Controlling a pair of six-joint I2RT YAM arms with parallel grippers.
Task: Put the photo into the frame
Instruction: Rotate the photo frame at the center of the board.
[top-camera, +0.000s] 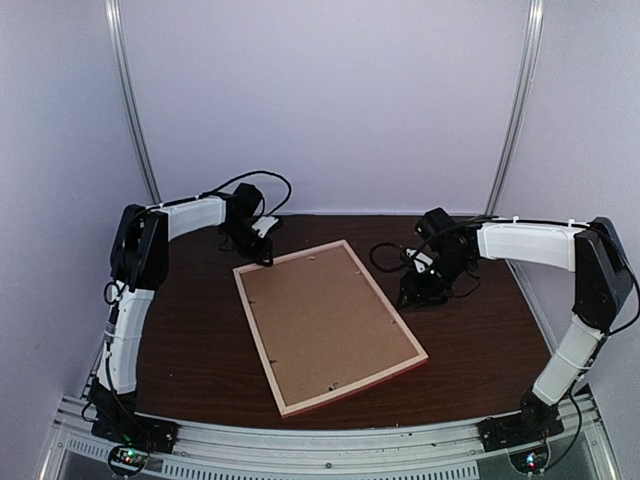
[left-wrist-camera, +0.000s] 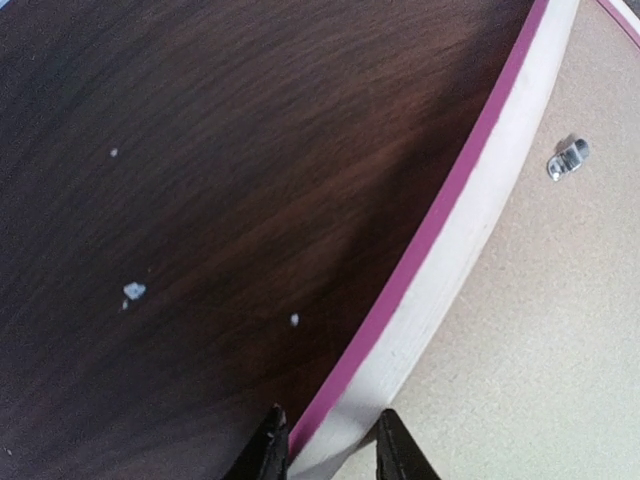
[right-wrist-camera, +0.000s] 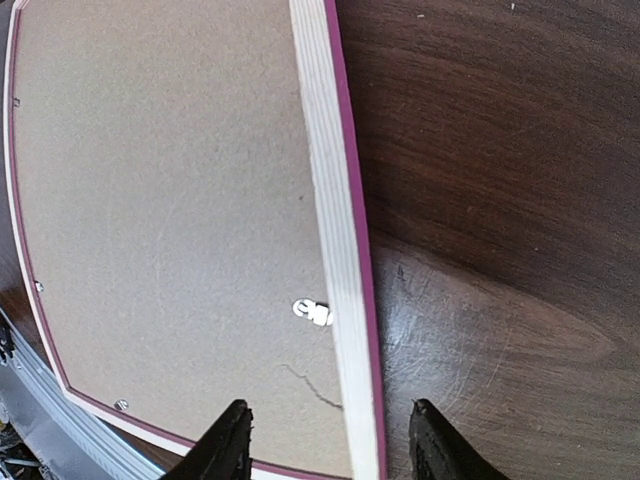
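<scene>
The pink-rimmed rectangular wooden frame (right-wrist-camera: 335, 200) lies back-up on the dark wooden table (right-wrist-camera: 500, 200); left jaws pinch its rim, right jaws spread above it.

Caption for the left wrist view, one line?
Left gripper pinching the pale rim of the face-down frame on the dark table.
</scene>
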